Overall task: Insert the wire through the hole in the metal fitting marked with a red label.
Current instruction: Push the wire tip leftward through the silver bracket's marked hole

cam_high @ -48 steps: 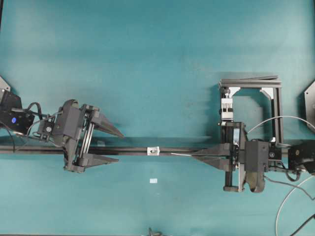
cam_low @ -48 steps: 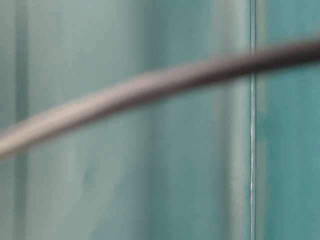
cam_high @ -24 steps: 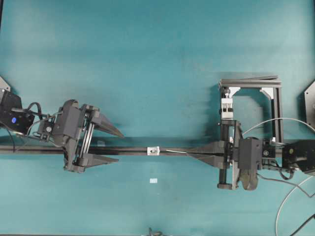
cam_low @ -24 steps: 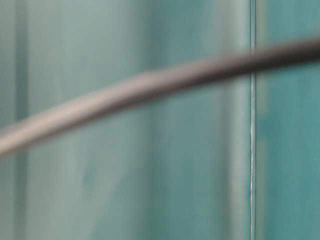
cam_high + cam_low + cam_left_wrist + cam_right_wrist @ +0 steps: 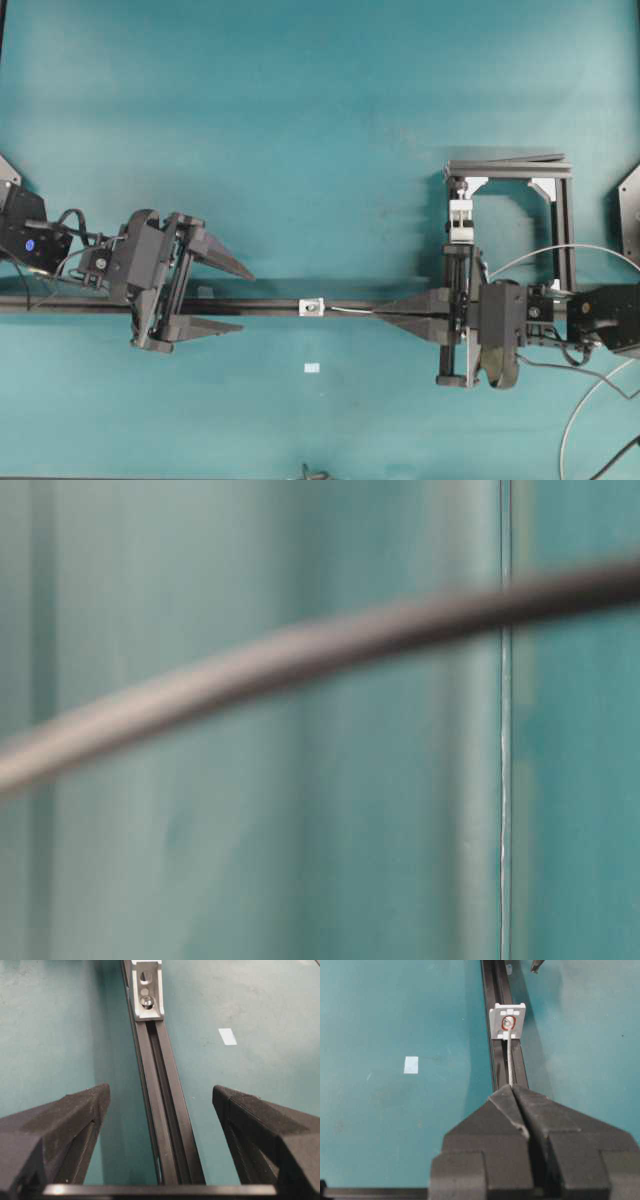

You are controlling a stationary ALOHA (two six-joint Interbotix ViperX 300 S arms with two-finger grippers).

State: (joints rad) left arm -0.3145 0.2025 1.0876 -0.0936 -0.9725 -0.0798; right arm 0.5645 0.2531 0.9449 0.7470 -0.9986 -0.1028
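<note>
The metal fitting (image 5: 313, 306) is a small silver-white piece on the black rail (image 5: 270, 305). In the right wrist view its hole (image 5: 508, 1023) is ringed in red. My right gripper (image 5: 512, 1087) is shut on the wire (image 5: 510, 1060), which runs straight up the rail to the fitting (image 5: 507, 1021). I cannot tell whether its tip is inside the hole. From overhead, the right gripper (image 5: 378, 310) sits just right of the fitting, the wire (image 5: 350, 310) bridging the gap. My left gripper (image 5: 245, 300) is open astride the rail, left of the fitting (image 5: 146, 990), holding nothing.
A white clamp block in a black frame (image 5: 510, 200) stands behind the right arm. A small white tag (image 5: 312, 368) lies on the teal table in front of the rail. Grey cables (image 5: 580, 250) loop at the right. A blurred cable (image 5: 300, 650) crosses the table-level view.
My right gripper has slid left along the rail with the wire, bringing the wire's tip up to the fitting. The left gripper has barely moved and stays open.
</note>
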